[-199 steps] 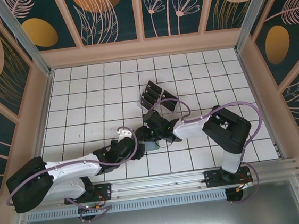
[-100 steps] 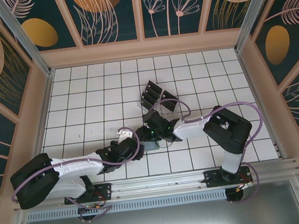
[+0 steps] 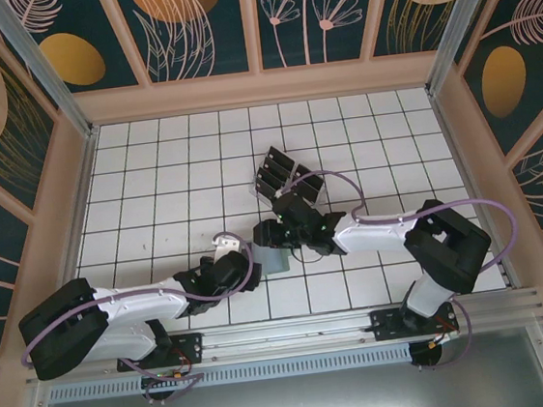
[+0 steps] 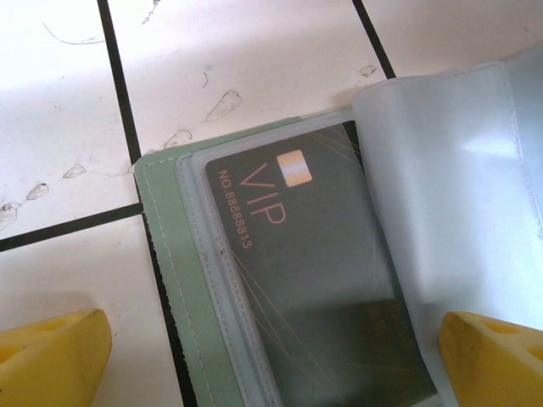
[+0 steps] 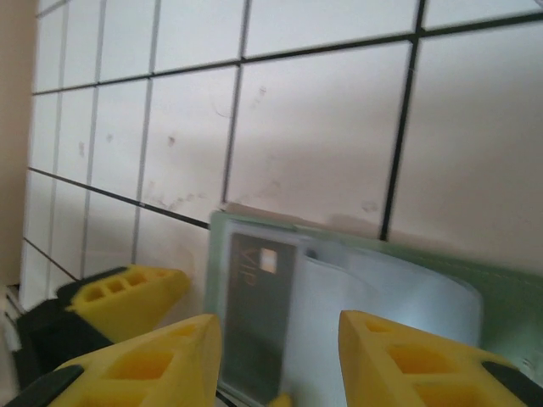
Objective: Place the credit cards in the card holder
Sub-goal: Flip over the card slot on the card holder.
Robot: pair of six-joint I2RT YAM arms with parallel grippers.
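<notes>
Sage-green card holder point(image 4: 159, 254) lies open on the white gridded surface point(image 4: 254, 59), one dark credit card point(image 4: 314, 271) inside its clear sleeve; the left tool point(image 4: 271, 365) straddles it, fingers spread wide, while the right tool point(image 5: 280, 356) hangs over it, fingers apart
</notes>
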